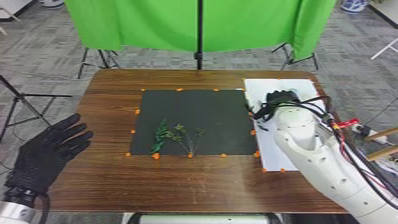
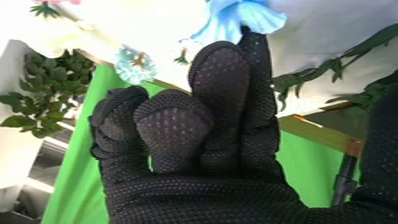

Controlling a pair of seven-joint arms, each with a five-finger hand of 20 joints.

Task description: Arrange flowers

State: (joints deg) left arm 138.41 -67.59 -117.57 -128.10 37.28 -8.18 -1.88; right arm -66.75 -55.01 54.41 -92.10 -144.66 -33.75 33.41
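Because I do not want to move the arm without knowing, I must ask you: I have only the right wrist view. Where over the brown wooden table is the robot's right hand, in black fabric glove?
Observer: The right hand is over the far part of the white rectangular sheet at the table's right side.
Operator: Thank you. And the robot's left hand, in which state is it, please?
Observer: The left hand, in a black fabric glove, is open.
Operator: Good. On the dark rectangular mat, where do the green leafy sprigs lie?
Observer: The sprigs are on the near part of the mat, left of its middle.
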